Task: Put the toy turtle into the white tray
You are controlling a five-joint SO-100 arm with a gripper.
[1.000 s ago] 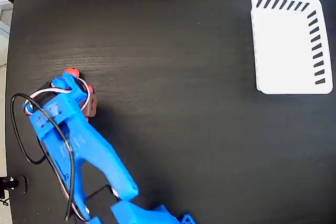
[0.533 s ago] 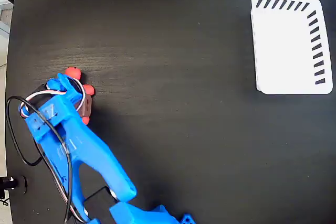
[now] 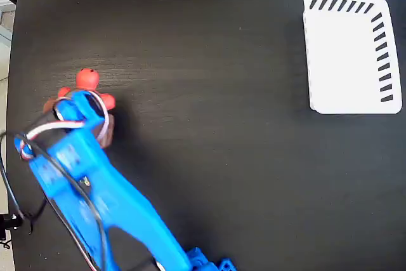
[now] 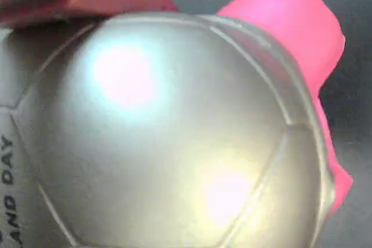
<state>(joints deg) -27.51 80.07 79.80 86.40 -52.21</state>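
Toy turtle (image 4: 174, 137): glossy gold domed shell, smooth red limbs.

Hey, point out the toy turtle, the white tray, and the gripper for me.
toy turtle (image 3: 87, 79): fixed view, on its red head.
white tray (image 3: 346, 61): fixed view, on its bare floor.
gripper (image 3: 81, 107): fixed view, on its blue tip over the turtle.

Red toy turtle (image 3: 87, 79), gold shell; white tray (image 3: 346, 61), black slots.
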